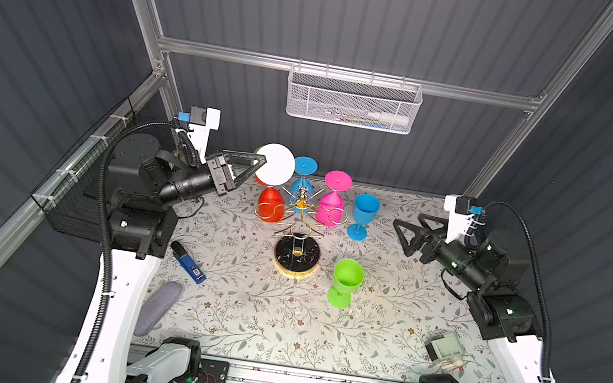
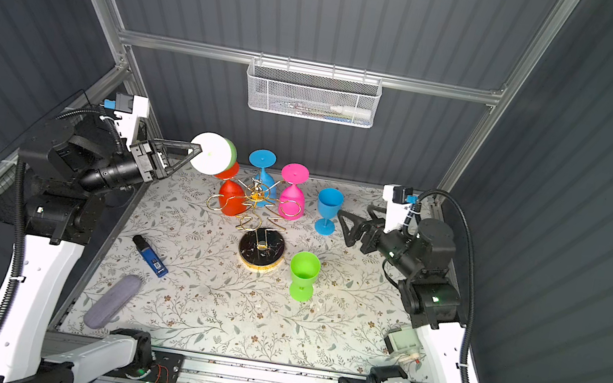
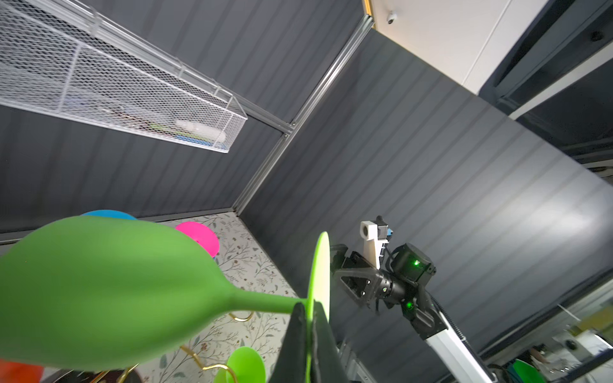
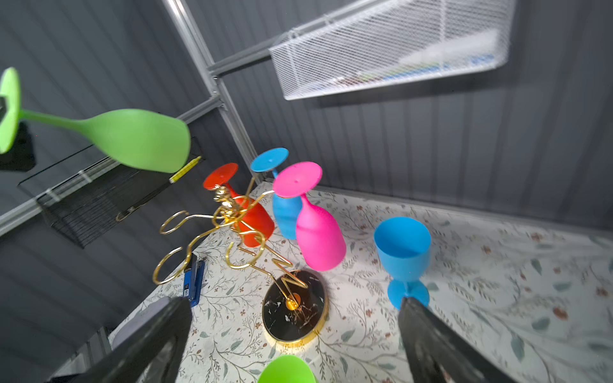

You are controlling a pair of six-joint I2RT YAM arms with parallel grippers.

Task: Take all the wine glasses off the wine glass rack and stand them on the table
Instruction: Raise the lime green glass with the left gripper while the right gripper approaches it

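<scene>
Green wine glass (image 4: 132, 139) is off the wine glass rack (image 1: 288, 252), up in the air to the left of it near the back wall, lying roughly on its side with the bowl pointing toward that wall. Left gripper (image 1: 261, 159) is clamped tight on the rim of the flat foot disc only; stem and bowl stick out unsupported. Right gripper (image 1: 406, 228) is spread wide, empty, well off to the right. Risks, my read: it's a thin edge pinch with the bowl's weight levering on it, so the glass could pivot or slip out during a turn or fast move. The bowl hangs near the red glass (image 1: 271, 203), so a low swing could clip it or a wire arm and rock the stand. The glass looks like matte, smooth plastic, with a teardrop bowl and thin stem. The rack is thin gold wire with ring ends on a round black marbled base. Red, blue (image 1: 304, 167) and pink (image 1: 331, 205) glasses hang upside down on it. A blue goblet (image 1: 364, 210) and a green goblet (image 1: 347, 275) stand upright on the floral tablecloth (image 1: 254, 318).
</scene>
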